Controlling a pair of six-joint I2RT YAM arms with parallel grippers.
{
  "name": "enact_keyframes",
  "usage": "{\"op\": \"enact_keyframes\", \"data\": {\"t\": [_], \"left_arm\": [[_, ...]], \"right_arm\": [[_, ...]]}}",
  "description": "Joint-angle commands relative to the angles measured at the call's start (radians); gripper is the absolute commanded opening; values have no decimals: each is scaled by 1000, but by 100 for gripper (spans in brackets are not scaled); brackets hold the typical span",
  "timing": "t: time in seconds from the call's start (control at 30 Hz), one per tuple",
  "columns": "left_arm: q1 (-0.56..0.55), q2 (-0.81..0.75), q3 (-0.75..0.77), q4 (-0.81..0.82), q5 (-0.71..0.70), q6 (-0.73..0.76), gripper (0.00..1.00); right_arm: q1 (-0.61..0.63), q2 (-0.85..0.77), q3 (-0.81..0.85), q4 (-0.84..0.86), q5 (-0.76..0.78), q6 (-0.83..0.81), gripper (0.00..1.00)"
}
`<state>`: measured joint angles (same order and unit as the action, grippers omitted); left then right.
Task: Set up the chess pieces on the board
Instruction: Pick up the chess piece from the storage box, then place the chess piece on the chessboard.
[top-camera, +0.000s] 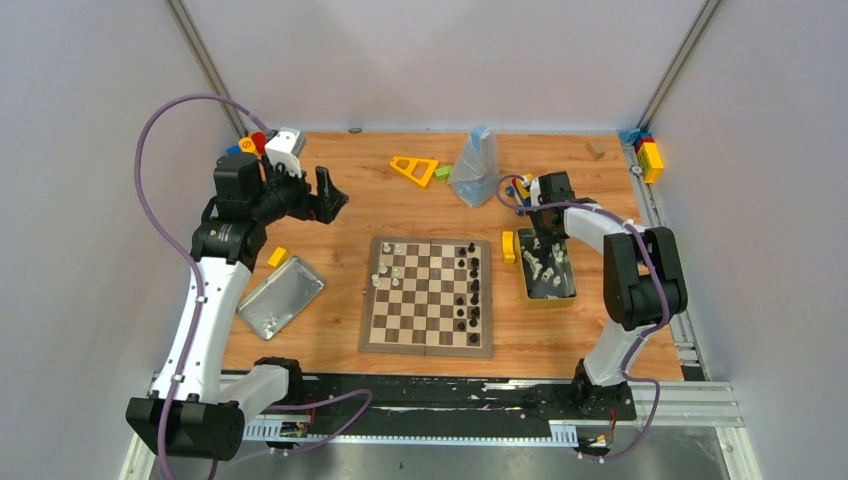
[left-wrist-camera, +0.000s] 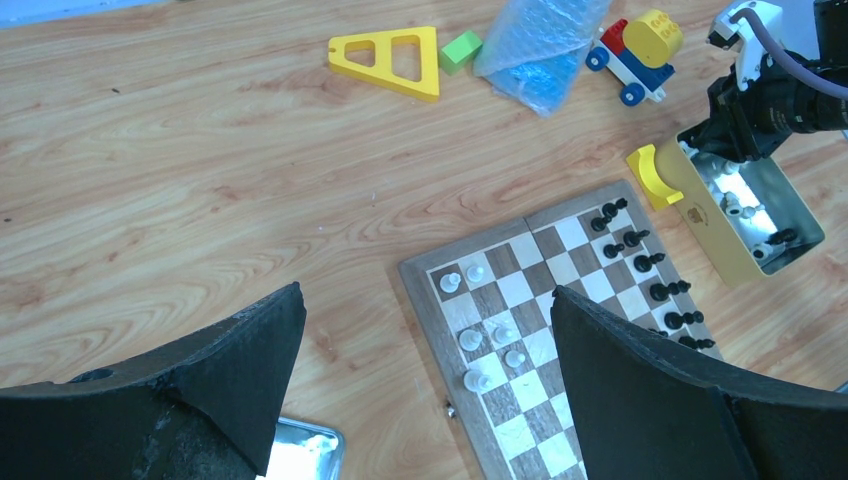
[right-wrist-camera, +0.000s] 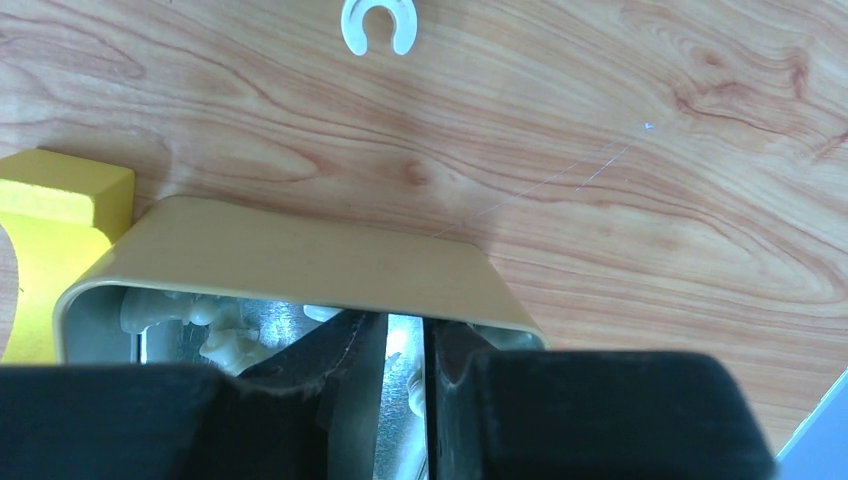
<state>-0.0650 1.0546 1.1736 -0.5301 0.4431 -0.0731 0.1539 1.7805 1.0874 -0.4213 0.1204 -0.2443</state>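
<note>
My left jaws stand wide open. My right jaws are narrowed inside the tin, among chess pieces; I cannot tell whether they grip one. The board lies between both jaws.

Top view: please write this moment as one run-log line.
left gripper: open, over table, left of board | right gripper: inside tin box, grip unclear | board: black pieces along right edge, few white pieces at left

Yellow triangle, silver lid, plastic bag
</note>
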Motion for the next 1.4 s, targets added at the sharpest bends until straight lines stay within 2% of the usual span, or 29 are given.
{"op": "enact_keyframes", "data": {"t": [0.0, 0.3, 0.57, 0.7, 0.83, 0.97, 1.03, 1.2, 1.37], "left_arm": [[9, -15, -1, 43, 10, -1, 100], [9, -16, 0, 42, 12, -1, 100], [9, -12, 1, 45, 30, 2, 100], [9, -10, -2, 52, 70, -2, 100], [9, 1, -9, 76, 166, -20, 100], [9, 26, -21, 112, 326, -35, 100], [8, 46, -28, 134, 426, -39, 99], [-19, 148, -19, 174, 548, -103, 93], [-100, 306, 30, 182, 651, -190, 87]], "right_arm": [[-3, 5, -13, 64, 12, 7, 17], [-3, -78, -17, 22, -1, 10, 1], [-4, -210, -59, -77, -53, -57, 0], [-4, -311, -73, -153, -181, -125, 0], [9, -390, -13, -307, -447, -195, 0], [95, -433, 64, -413, -651, -225, 0], [163, -438, 97, -423, -690, -211, 0], [309, -408, 186, -383, -751, -155, 1], [382, -317, 318, -322, -792, -117, 1]]}}
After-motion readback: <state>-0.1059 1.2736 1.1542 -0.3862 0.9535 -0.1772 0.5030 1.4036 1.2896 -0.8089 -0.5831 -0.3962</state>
